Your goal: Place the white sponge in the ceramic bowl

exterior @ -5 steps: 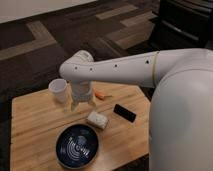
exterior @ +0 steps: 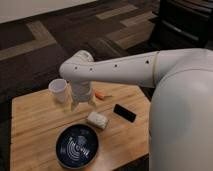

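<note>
The white sponge (exterior: pixel 97 119) lies on the wooden table (exterior: pixel 35 130), just right of and beyond the dark navy ceramic bowl (exterior: pixel 76 146), which stands near the front edge and holds nothing. My gripper (exterior: pixel 80 106) hangs from the white arm well above the table, a little left of and behind the sponge, between the sponge and the white cup. It is not touching the sponge.
A white cup (exterior: pixel 58 90) stands at the table's back left. A small orange object (exterior: pixel 101 95) lies behind the gripper. A black phone (exterior: pixel 124 113) lies right of the sponge. My arm spans the right side of the view.
The arm and gripper have not shifted; the sponge, bowl, cup and phone have not moved.
</note>
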